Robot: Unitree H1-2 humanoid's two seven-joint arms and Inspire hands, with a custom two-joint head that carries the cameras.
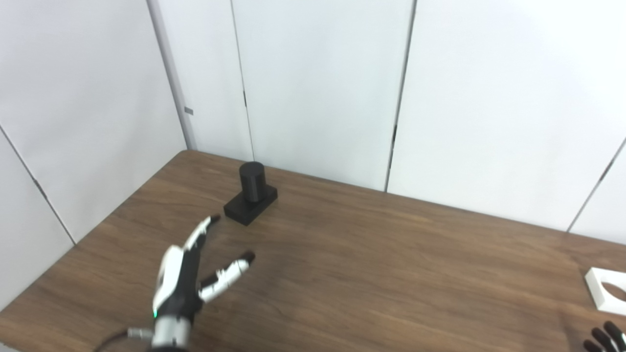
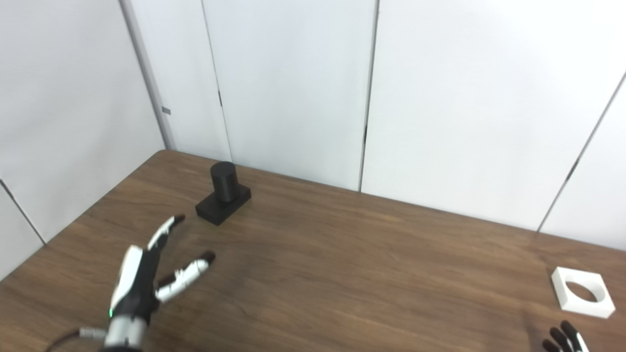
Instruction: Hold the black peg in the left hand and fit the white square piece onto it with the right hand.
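Black peg [image 1: 252,182] stood upright on its rectangular base near the far left corner of the wooden counter [image 1: 371,264], untouched. The left hand [image 1: 183,276] hovered just short of it, empty, fingers spread apart. The white square piece [image 2: 582,292] lay flat at the right edge; beside it only the right hand's [image 2: 562,340] fingertips showed, so I could not tell its state.
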